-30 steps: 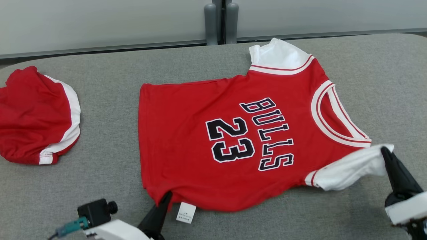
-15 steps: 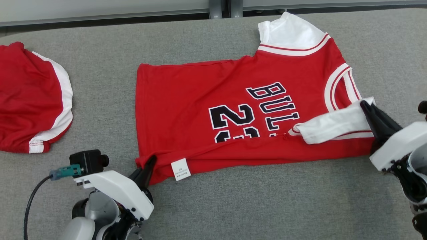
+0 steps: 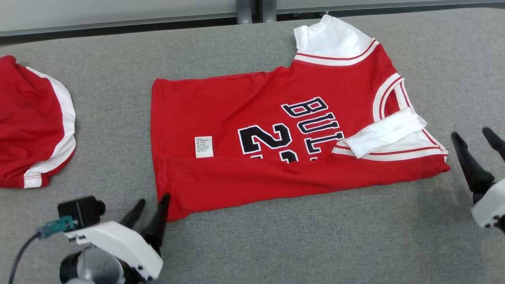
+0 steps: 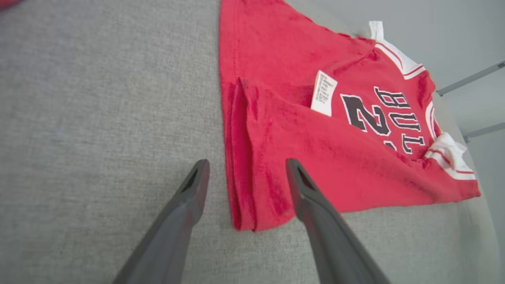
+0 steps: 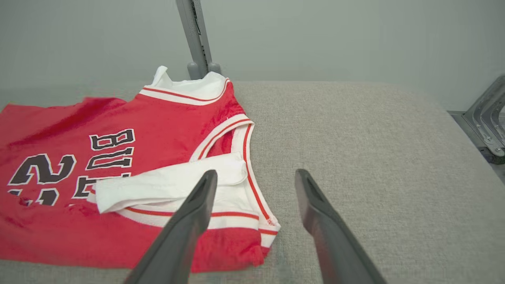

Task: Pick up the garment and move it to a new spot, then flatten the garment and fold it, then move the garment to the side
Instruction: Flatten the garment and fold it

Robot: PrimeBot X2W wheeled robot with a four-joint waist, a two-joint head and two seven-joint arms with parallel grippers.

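A red jersey (image 3: 244, 118) with white sleeves and black "BULLS 23" print lies on the grey table (image 3: 276, 244). Its near long edge is folded up over the print, with a white care label (image 3: 203, 146) facing up. One white sleeve (image 3: 384, 132) lies folded onto the chest. My left gripper (image 3: 152, 201) stands open at the jersey's near left corner (image 4: 246, 221), nothing between its fingers. My right gripper (image 3: 475, 136) is open just past the jersey's right end (image 5: 260, 232), apart from the cloth.
A second red and white garment (image 3: 31, 126) lies bunched at the table's far left. Grey posts (image 3: 252, 10) stand behind the table's back edge, and a metal bracket (image 5: 487, 118) sits off its right end. Bare table stretches along the front.
Both grippers have let go of the jersey's near edge, opened and drawn back. The folded flap and sleeve now lie flat on the jersey. The camera shifted slightly.
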